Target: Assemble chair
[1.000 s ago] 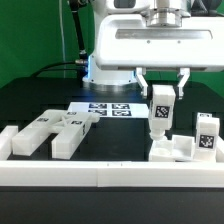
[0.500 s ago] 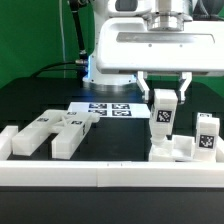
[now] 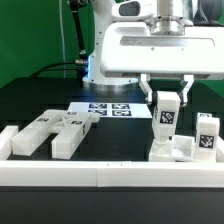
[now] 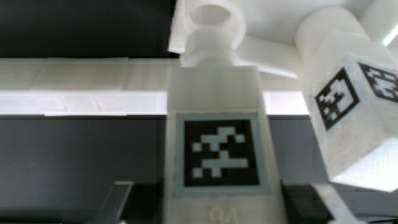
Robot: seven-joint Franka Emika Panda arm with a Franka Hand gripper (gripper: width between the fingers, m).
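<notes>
My gripper (image 3: 166, 97) is shut on a long white chair piece (image 3: 164, 116) with a square tag, held upright at the exterior view's right. Its lower end reaches a low white chair block (image 3: 172, 151) by the front rail; whether they touch I cannot tell. Another tagged upright piece (image 3: 207, 135) stands just to the right of that block. In the wrist view the held piece (image 4: 221, 120) runs out from my gripper (image 4: 222, 203), with a round peg (image 4: 214, 18) at its far end over white parts. The neighbouring tagged piece (image 4: 359, 88) lies close beside it.
A forked white chair piece lies at the exterior view's left on the black table. The marker board (image 3: 104, 108) lies flat behind it. A white rail (image 3: 110, 176) borders the table's front edge. The arm's white base (image 3: 110, 68) stands at the back.
My gripper has shifted slightly toward the exterior view's right and a little lower, carrying the long piece with it. The other pieces have not moved.
</notes>
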